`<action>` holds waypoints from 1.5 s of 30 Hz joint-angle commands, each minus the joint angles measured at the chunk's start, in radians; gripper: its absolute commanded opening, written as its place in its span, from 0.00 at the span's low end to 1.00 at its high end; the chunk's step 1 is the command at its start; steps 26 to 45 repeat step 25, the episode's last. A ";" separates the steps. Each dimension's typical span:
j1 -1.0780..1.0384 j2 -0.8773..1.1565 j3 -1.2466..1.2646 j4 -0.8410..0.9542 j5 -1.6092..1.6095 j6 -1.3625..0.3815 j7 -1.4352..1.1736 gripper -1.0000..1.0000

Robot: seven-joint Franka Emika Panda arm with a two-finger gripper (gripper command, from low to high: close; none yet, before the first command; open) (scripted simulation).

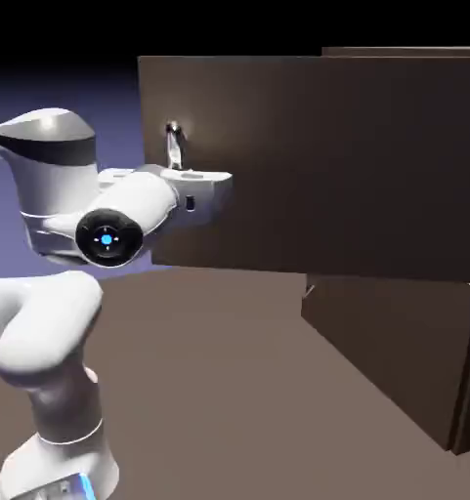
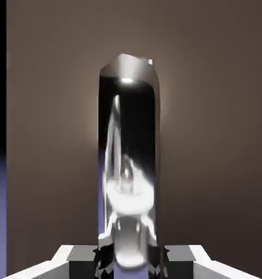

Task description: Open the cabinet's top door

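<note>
Top door: the big upper panel point(image 1: 326, 156) of the cabinet point(image 1: 463, 371) stands swung well out from the body, its free edge toward the exterior view's left.
Handle: the silver bar point(image 2: 127, 120) sits upright near that free edge, nearer the door's top corner than its bottom 1.
Gripper: from here the 2 fingers of the gripper point(image 2: 130, 262) look closed in on the handle's near end, 1 on each side, with only the bar's width between them.
Lower door: the panel below point(image 1: 385, 356) lies flush with the cabinet's front, as far as I can make out.
Step in hand: I'd say the pull, and well along, judging by how far the door is out.
Next move: a little more swing along the door's arc if wanted, the wrist turning with it so the bar doesn't slip; otherwise ease the fingers apart and back straight off.
Exterior view: this 1 gives me the door's angle to the cabinet, but the hand covers its own grip.
Hand view: here the bar runs down between the fingertips, and the blue-violet backdrop shows past the door's free edge; the cabinet's body isn't in it.
</note>
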 commanded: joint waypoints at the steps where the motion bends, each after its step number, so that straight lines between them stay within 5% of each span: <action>1: 0.014 0.025 -0.036 0.023 -0.032 -0.023 -0.010 0.00; 24: 0.750 0.386 -0.765 0.790 -0.452 -0.563 -0.095 0.00; 45: 0.764 0.386 -0.774 0.802 -0.455 -0.570 -0.093 0.00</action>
